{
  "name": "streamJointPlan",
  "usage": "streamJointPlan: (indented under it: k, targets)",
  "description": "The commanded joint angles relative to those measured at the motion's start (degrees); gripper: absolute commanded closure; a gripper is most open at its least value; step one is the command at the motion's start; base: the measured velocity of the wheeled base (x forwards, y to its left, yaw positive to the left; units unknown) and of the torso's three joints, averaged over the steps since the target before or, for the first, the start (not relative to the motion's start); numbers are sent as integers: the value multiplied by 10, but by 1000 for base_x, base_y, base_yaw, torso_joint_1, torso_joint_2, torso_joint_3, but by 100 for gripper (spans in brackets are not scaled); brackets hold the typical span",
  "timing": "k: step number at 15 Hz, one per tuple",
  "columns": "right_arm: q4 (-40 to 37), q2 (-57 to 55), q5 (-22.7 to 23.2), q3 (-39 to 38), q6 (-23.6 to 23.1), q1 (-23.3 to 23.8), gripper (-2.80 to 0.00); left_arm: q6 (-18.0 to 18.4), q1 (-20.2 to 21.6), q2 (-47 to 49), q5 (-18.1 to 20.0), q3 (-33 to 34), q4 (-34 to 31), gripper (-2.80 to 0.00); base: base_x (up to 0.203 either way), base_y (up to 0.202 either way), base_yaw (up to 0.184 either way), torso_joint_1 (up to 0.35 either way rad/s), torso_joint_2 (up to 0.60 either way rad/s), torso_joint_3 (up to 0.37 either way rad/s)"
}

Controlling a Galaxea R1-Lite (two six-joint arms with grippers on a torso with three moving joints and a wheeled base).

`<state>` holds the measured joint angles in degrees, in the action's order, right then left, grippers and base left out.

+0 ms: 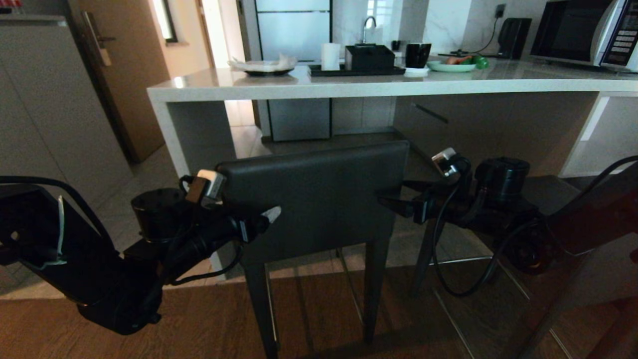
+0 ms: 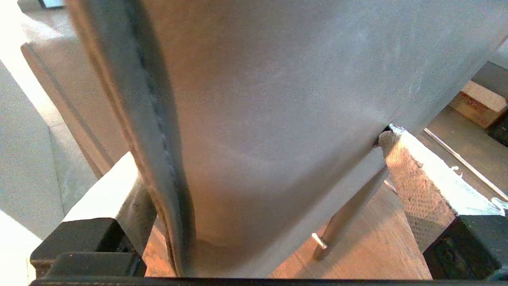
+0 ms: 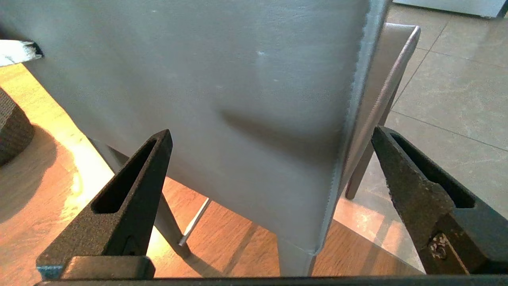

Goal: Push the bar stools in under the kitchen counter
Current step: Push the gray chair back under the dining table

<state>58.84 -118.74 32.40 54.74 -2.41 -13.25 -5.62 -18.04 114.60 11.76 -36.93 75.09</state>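
Two black arms, matte and bulky, entering from lower left and from the right of the head view. Left arm: boxy dark housing, round black motor cap, small white-and-tan block on top, looped black cables, pale strip along the shell. Left gripper: white-tipped finger, worn and chipped, textured tan-grey pad. Right arm: domed black cap, silvery connector, thick black cable sagging in a loop. Right gripper: two black, grainy, tapered fingers with long slots.
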Motion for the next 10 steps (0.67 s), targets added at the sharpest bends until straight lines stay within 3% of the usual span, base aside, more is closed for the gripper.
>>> streamJointPlan:
  k: [1, 4, 10]
  targets:
    - [2, -4, 1, 3, 0, 0, -280, -1, 0, 4, 0, -7, 3, -280, 0, 0, 0, 0, 0, 0]
    - [1, -6, 2, 6, 0, 0, -280, -1, 0, 4, 0, -7, 0, -280, 36, 0, 0, -5, 1, 4]
    - [2, -8, 1, 5, 0, 0, -280, 0, -1, 4, 0, -7, 1, -280, 189, 0, 3, 1, 4, 2]
